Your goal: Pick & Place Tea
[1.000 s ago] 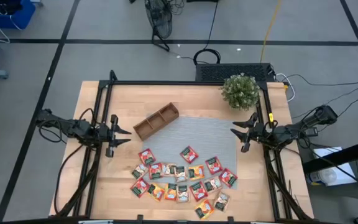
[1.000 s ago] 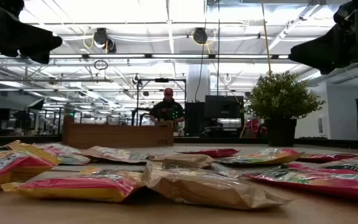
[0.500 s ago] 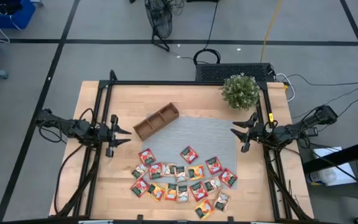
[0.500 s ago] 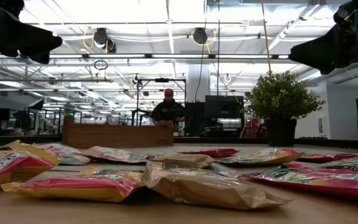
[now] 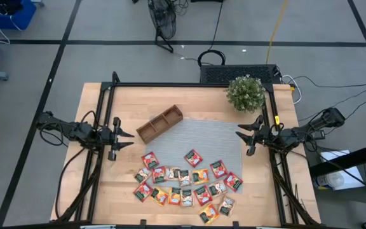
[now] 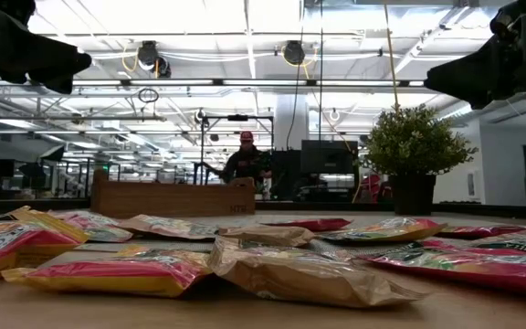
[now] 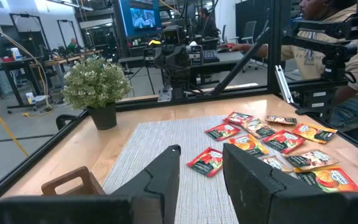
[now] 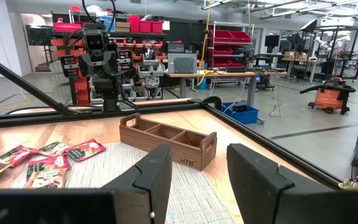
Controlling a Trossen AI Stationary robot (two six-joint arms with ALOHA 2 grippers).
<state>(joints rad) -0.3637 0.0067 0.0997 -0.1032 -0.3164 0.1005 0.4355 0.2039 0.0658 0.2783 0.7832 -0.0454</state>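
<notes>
Room: a wide workshop with bright ceiling lights; a person [image 6: 246, 157] stands far behind my table [image 5: 100, 102].
Surface: pale wood, with a grey woven mat [image 5: 202, 137] in the middle and a small potted plant [image 5: 245, 93] at the far right corner.
Tea: the sachets [image 5: 186, 181] lie in a loose scatter on the mat's near edge and the wood beside it, none lifted.
Tray: the wooden tray [image 5: 159, 123] sits at the mat's far left corner, its compartments looking empty.
Left gripper [image 5: 127, 136]: hangs above the table's left side, fingers spread apart, holding nothing.
Right gripper [image 5: 241, 137]: hangs above the right side, fingers likewise parted and empty.
Change: nothing has moved in the last second; both my arms wait.
Meaning: I judge the task not yet begun; every sachet remains to be carried to the tray.
</notes>
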